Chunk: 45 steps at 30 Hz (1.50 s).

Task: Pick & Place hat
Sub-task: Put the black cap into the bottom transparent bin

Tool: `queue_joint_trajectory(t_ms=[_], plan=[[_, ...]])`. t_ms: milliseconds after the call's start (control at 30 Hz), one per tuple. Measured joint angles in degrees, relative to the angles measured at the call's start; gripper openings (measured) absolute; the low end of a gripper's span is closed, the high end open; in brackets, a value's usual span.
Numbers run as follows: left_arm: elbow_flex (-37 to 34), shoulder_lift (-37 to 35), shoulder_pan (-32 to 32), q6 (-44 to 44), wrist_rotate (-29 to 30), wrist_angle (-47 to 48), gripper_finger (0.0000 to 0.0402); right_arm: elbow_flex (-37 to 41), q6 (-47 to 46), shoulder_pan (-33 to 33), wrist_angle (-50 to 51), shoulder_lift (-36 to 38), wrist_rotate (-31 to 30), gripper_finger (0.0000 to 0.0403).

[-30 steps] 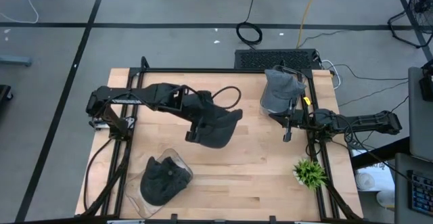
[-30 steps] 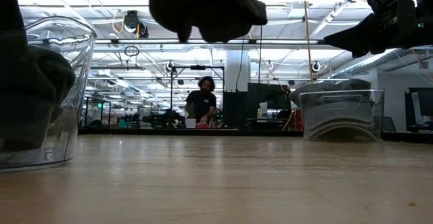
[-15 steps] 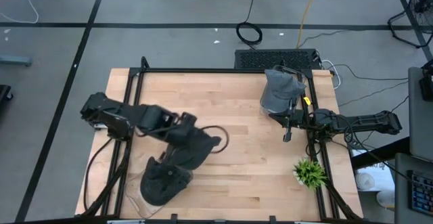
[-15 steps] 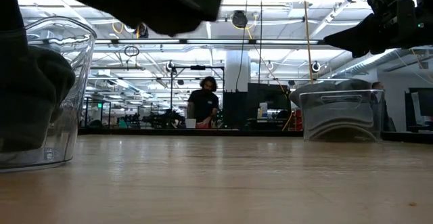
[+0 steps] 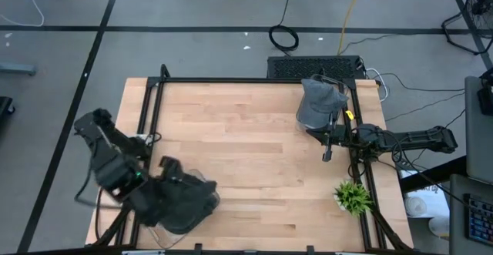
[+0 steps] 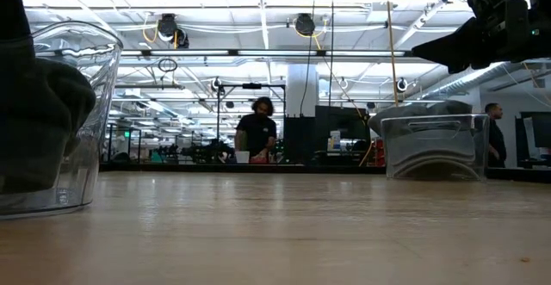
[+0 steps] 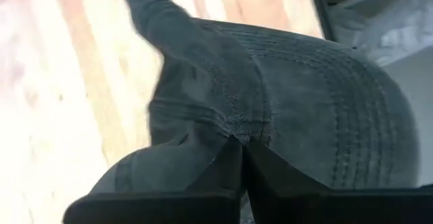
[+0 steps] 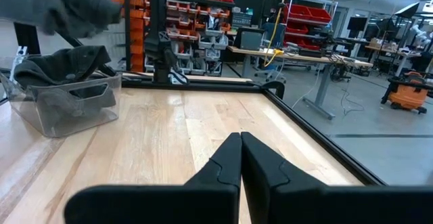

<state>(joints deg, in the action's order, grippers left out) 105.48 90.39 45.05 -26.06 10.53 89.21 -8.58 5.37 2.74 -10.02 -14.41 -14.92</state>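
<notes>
My left gripper [image 5: 166, 179] is at the table's near-left corner, shut on a dark grey cap [image 5: 189, 202] that hovers over a clear container [image 6: 82, 104]. A second dark hat [image 6: 39, 113] lies in that container. In the right wrist view the carried cap [image 8: 61, 9] shows blurred above the container [image 8: 71, 102]. My right gripper [image 5: 326, 149] waits shut at the table's right edge, beside a clear bin [image 5: 320, 101] with grey hats in it. My left gripper pinches the cap between its two fingers at a fold of cloth where the crown meets the stitched brim [image 7: 233, 126]. The brim [image 7: 338, 116] spreads out past the fingers. The cap is lifted clear, above the container.
A small green plant [image 5: 353, 196] stands at the near-right corner. A black frame [image 5: 231, 80] runs along the table's edges. The clear bin [image 6: 435, 143] stands at the far right. People [image 6: 256, 134] stand in the room beyond the table.
My left gripper has swung from the table's middle toward the near-left corner, carrying the cap with it, and has stayed shut on it. The cap now sits over the clear container. It has left the top of the low view.
</notes>
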Motion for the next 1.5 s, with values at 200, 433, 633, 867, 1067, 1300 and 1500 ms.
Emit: queue_joint_trajectory(t_ms=[200,433,633,867,1067,1300,1500], plan=[[-3.86,0.92,7.76,-11.27,5.29,-2.58,0.0004,0.00,0.01,0.00,-0.01,0.00,0.00,0.0000],[-14.56,0.88,12.06,-17.62,5.06,-6.20,0.0005,0.00,0.02,0.00,-0.02,0.00,0.00,0.0000],[-24.83,0.83,13.79,-21.72,1.11,-9.18,0.0009,0.00,0.00,0.00,-0.01,0.00,0.00,0.0000],[-31.11,0.75,15.34,-13.76,1.56,-21.56,0.0010,0.01,0.01,0.00,-0.01,0.00,0.00,0.0000],[-34.77,0.72,16.30,-16.56,-2.20,-23.08,0.0012,0.00,0.00,-0.01,-0.02,-0.01,0.00,0.0000],[-36.61,0.74,17.15,-23.68,-3.70,-23.38,0.0016,0.00,0.01,0.00,0.00,0.00,0.00,0.0000],[-35.67,0.66,16.54,-27.54,-4.63,-23.14,0.0064,0.00,0.02,0.00,-0.02,0.00,0.00,0.0000]])
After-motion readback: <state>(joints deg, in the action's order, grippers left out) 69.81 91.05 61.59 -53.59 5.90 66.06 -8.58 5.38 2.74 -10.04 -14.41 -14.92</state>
